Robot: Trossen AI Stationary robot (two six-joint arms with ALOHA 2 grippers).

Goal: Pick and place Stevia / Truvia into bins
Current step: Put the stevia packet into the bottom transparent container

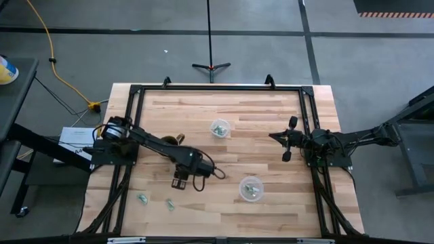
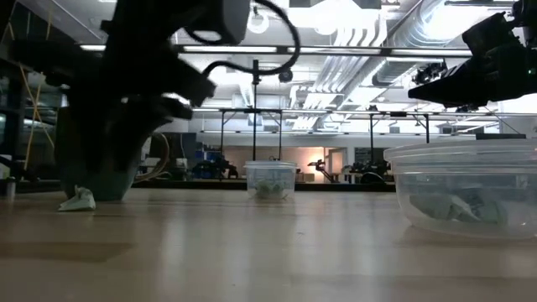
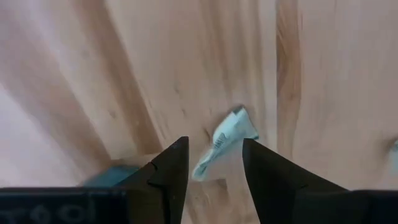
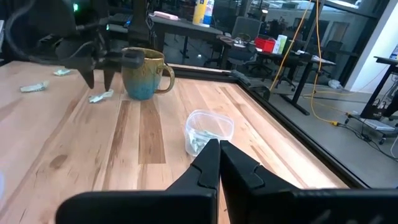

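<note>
My left gripper (image 1: 180, 181) hangs open over the table's near-left part, fingers pointing down. One crumpled green-and-white Stevia packet (image 3: 224, 142) lies flat on the wood just beyond and between the fingertips (image 3: 214, 163); from the right wrist view it sits on the table (image 4: 101, 96) under the fingers, apart from them. Two more packets (image 1: 142, 198) (image 1: 169, 203) lie nearer the near edge. Both clear cups, one far (image 1: 220, 127) and one near (image 1: 251, 188), have packets inside. My right gripper (image 4: 219, 158) waits shut at the right side (image 1: 288, 139).
A brown-and-teal handled mug (image 4: 144, 73) stands just beyond my left gripper, toward the far edge (image 1: 178, 140). A black frame (image 1: 217, 88) runs around the table. Bare wood lies between the two cups and toward the near edge.
</note>
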